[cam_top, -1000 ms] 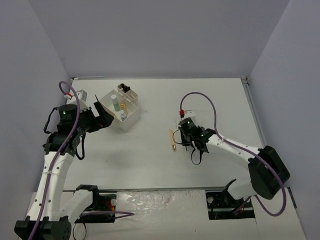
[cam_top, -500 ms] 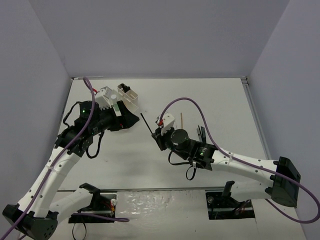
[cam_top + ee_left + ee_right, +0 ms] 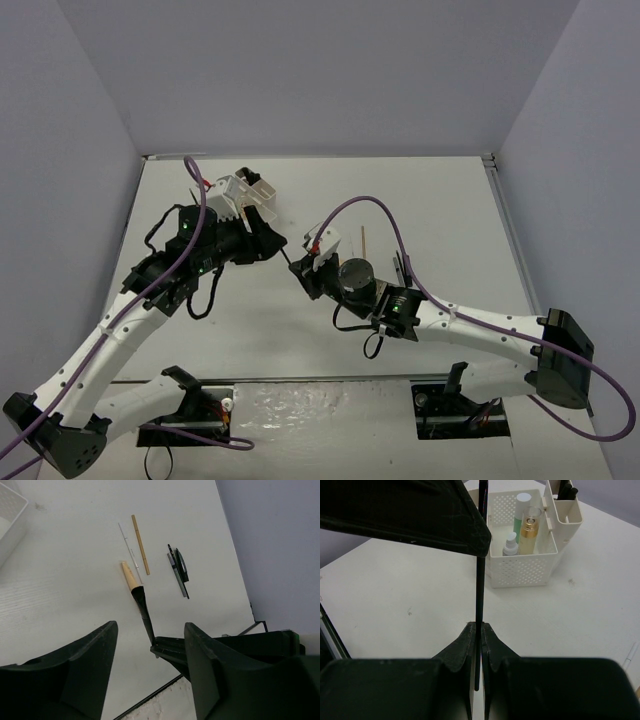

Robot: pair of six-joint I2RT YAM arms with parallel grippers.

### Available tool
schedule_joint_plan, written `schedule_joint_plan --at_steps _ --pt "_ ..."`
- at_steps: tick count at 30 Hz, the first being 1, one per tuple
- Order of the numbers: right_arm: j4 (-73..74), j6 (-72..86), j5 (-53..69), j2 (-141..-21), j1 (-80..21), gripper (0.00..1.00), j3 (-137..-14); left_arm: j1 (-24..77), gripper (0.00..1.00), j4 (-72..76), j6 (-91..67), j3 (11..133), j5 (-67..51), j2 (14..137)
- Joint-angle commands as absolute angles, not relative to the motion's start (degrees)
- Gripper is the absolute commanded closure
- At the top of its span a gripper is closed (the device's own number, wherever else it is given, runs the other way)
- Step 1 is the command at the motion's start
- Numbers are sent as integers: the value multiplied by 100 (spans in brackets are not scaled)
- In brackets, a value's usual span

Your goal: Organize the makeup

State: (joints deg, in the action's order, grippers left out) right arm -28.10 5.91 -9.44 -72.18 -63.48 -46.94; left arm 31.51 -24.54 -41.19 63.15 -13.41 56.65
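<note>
My right gripper [image 3: 481,625] is shut on a thin black makeup stick [image 3: 480,580] and holds it above the table, pointing at the left gripper [image 3: 272,243]. In the top view the right gripper [image 3: 303,275] sits just right of the left one. The left gripper [image 3: 152,627] is open, and the black stick [image 3: 145,615] runs into the gap between its fingers without visibly touching them. A white box [image 3: 520,565] holds a pale green bottle [image 3: 521,512], a gold bottle [image 3: 530,530] and a grey bottle [image 3: 510,545].
On the table beyond the stick lie a long tan pencil [image 3: 140,545], a thin clear stick [image 3: 128,542] and a black comb-like item [image 3: 179,569]. The box's side pocket [image 3: 565,507] holds dark items. The left arm covers part of the box [image 3: 258,190].
The left arm swung right, away from the box, and its jaws narrowed. The right arm carried the black stick left to meet the left gripper.
</note>
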Motion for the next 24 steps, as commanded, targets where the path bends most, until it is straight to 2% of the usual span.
schedule_joint_plan --at_steps 1,5,7,14,16,19,21,24 --pt "-3495 614 -786 -7294 -6398 100 -5017 3293 53 -1919 -4184 6504 -1069 5744" --pt "-3549 658 -740 -7339 -6398 100 -5027 3373 60 -1819 -4157 6478 -958 5766" --pt "-3620 698 -700 -7370 -6406 100 -5004 3437 69 -1750 -4134 6478 -919 5797" --pt "-3707 749 -712 -7383 -6423 100 -4957 3540 90 -1698 -4148 6427 -778 5818" --pt "-3709 747 -720 -7399 -6425 100 -4973 3574 99 -1696 -4124 6425 -733 5826" --pt "-3724 770 -743 -7385 -6425 100 -4967 3600 100 -1696 -4077 6410 -651 5820" --pt "-3700 774 -766 -7374 -6425 95 -4984 3604 100 -1696 -4041 6398 -596 5800" --pt "-3585 798 -888 -7330 -6425 57 -5012 3604 100 -1698 -3891 6381 -427 5778"
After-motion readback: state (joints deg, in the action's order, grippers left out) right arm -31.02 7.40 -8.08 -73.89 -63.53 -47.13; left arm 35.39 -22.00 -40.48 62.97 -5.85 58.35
